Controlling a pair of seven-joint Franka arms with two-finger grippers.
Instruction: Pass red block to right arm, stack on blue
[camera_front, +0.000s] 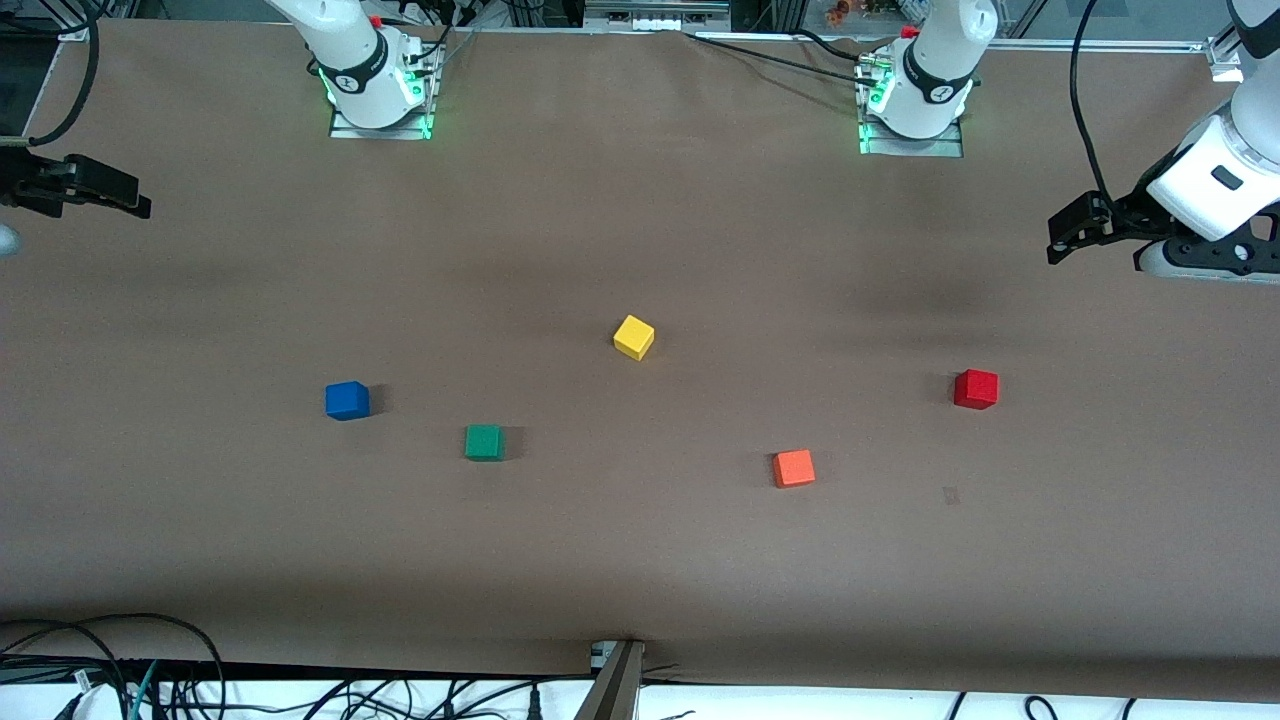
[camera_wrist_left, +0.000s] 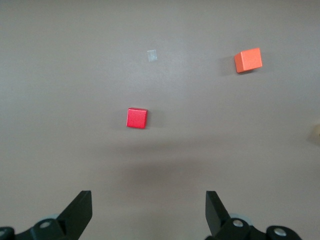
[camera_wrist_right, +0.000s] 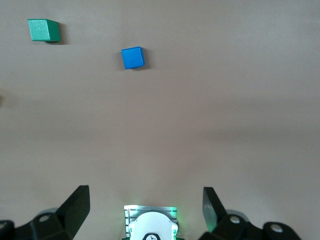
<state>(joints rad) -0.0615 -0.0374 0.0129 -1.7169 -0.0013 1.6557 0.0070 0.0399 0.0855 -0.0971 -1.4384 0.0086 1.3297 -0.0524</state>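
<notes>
The red block (camera_front: 975, 389) sits on the brown table toward the left arm's end; it also shows in the left wrist view (camera_wrist_left: 136, 118). The blue block (camera_front: 347, 400) sits toward the right arm's end and shows in the right wrist view (camera_wrist_right: 132, 57). My left gripper (camera_front: 1058, 240) hangs open and empty in the air at the left arm's end of the table, apart from the red block; its fingers (camera_wrist_left: 80, 207) stand wide. My right gripper (camera_front: 140, 197) hangs open and empty at the right arm's end, apart from the blue block.
A green block (camera_front: 484, 442) lies beside the blue one, nearer to the front camera. A yellow block (camera_front: 634, 337) sits mid-table. An orange block (camera_front: 793, 468) lies nearer to the front camera than the red one. Cables run along the table's front edge (camera_front: 100, 660).
</notes>
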